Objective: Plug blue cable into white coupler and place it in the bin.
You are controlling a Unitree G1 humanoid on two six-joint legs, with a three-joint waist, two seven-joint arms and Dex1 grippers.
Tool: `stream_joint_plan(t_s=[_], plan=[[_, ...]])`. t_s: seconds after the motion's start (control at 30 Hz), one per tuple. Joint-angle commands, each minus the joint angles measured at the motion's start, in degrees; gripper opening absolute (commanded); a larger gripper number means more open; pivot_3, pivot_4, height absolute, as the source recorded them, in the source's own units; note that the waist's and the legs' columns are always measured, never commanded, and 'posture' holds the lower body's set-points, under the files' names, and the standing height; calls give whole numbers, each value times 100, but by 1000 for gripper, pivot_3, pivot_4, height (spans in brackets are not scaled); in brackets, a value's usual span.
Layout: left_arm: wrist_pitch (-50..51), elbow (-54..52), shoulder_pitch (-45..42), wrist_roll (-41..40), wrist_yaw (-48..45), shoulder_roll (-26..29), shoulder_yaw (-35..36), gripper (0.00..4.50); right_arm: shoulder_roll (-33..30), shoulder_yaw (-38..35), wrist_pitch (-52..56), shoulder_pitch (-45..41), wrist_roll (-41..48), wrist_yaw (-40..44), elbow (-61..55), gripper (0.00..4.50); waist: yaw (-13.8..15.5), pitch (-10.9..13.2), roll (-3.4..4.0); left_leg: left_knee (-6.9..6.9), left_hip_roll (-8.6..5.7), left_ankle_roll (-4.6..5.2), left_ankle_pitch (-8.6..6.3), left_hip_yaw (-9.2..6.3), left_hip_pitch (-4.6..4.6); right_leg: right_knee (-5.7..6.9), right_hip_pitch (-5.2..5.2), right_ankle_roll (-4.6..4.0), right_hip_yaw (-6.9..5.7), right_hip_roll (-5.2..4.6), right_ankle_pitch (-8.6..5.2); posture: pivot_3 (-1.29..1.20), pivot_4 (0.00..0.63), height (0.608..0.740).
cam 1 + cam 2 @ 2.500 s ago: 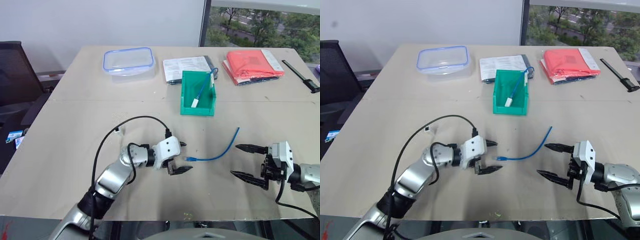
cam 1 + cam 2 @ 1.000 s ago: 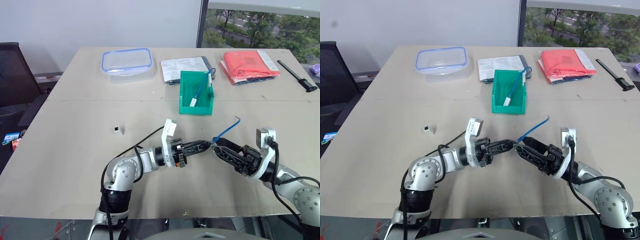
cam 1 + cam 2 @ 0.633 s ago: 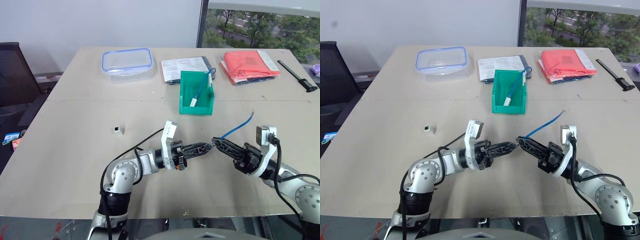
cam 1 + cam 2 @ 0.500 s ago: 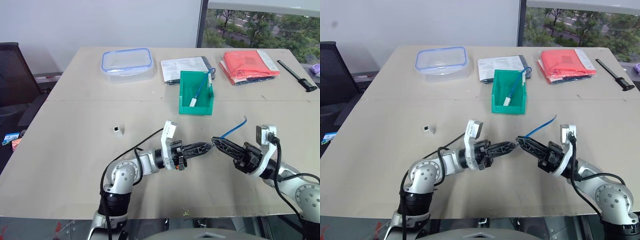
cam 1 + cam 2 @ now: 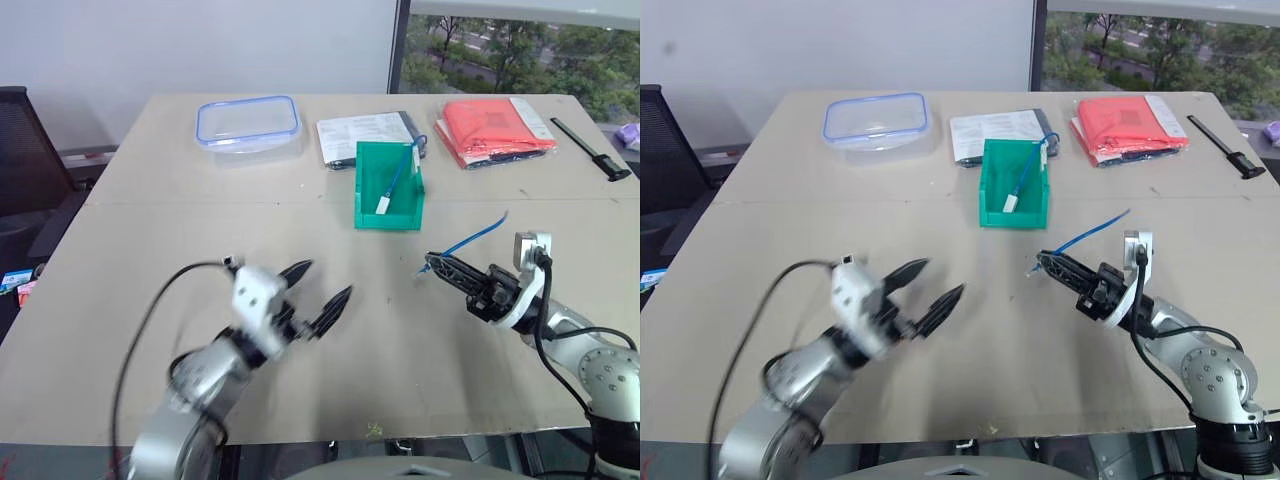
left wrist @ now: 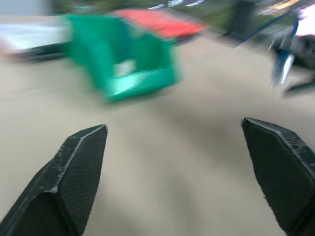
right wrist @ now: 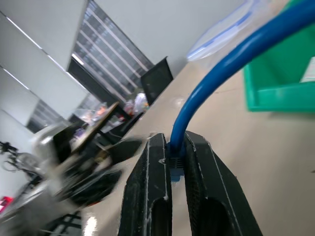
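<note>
My right gripper (image 5: 432, 264) pinches the blue cable (image 5: 470, 238), trailing toward upper right. Left gripper (image 5: 320, 290) gapes empty, lower left.

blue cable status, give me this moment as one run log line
blue cable: pinched near plug end in shut right gripper, above table | left gripper: open, empty | white coupler: not located | bin: holds another blue cable

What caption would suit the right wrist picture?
Right gripper pinching the blue cable near its plug, green bin behind.
</note>
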Motion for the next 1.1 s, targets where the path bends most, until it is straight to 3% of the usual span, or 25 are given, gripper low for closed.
stream_joint_plan(t_s=[0.03, 0.13, 0.33, 0.83, 0.87, 0.93, 1.0, 1.1], plan=[[-839, -263, 541, 1292, 1165, -453, 392, 4461, 113, 101, -195, -173, -227, 259, 60, 0, 6, 0, 0, 0, 0, 0, 0, 0, 0, 0, 0, 0, -1, -1, 0, 0, 150, 736], [-763, 166, 490, 1767, 2009, -1043, 531, 4461, 199, 183, -190, -295, -344, 365, 135, 0, 11, 1, -1, 0, -1, -22, -13, 0, 0, -1, -3, 14, -5, -7, -8, 0, 150, 736], [-573, 1477, -482, 1821, 2344, -1341, 526, 4461, 262, 211, -198, -452, -514, 487, 232, 0, -17, 1, -7, 4, -1, 1, 0, -3, -1, 1, 1, 29, -22, 1, -14, 0, 150, 736], [-829, 3466, -1913, 1410, 2141, -1043, 758, 4461, 457, 266, -420, -740, -882, 622, 218, 0, -16, -10, 11, 2, 6, 6, -2, -11, 8, 10, 5, 20, -33, 17, 14, 0, 150, 736], [-849, 3564, -2006, 1434, 2125, -1003, 731, 4069, 460, 262, -445, -714, -914, 631, 214, 0, -15, -11, 13, 3, 7, 5, -1, -11, 9, 10, 4, 19, -32, 17, 16, 0, 150, 736], [-906, 3716, -2135, 1430, 2115, -976, 719, 3708, 458, 264, -483, -650, -968, 650, 188, 0, -7, -13, 17, 3, 7, 4, -1, -12, 9, 11, 6, 19, -33, 16, 16, 0, 150, 736], [-984, 3788, -2183, 1450, 2146, -968, 722, 2608, 466, 264, -496, -608, -992, 657, 157, 0, -10, -14, 18, 3, 7, 3, 0, -12, 9, 13, 7, 4, -34, 16, 32, 0, 150, 736], [-991, 3819, -2185, 1465, 2140, -981, 668, 1422, 490, 252, -514, -573, -1002, 630, 111, 0, -4, -15, 20, 4, 7, 3, 1, -11, 9, 13, 8, 6, -31, 16, 34, 0, 150, 736]])
